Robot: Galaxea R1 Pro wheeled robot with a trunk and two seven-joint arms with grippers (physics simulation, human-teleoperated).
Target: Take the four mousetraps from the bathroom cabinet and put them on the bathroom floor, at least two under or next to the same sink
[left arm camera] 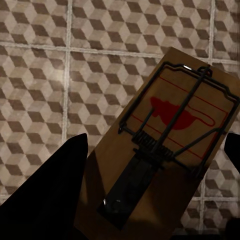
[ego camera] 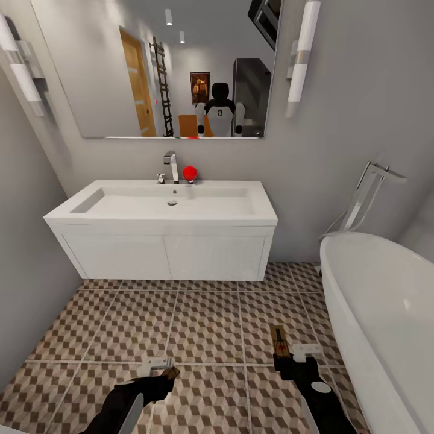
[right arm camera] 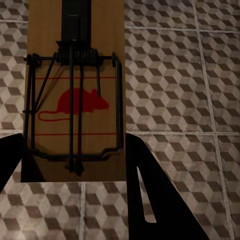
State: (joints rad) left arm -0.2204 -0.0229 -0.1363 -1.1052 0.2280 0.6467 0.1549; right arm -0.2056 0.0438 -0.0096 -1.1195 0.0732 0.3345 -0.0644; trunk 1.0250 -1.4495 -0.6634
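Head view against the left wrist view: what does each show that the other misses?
Head view: the wide white rectangular sink with its tall chrome tap, the white oval bathtub, and the right gripper holding a second small brown wooden mousetrap.

Left wrist view: the red mouse print and dark wire spring on the left-hand mousetrap.

Both: that trap in the left gripper, above the cube-patterned bathroom floor.

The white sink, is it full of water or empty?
Empty. The sink shows a bare white bottom with the drain uncovered, and no water runs from the chrome tap.
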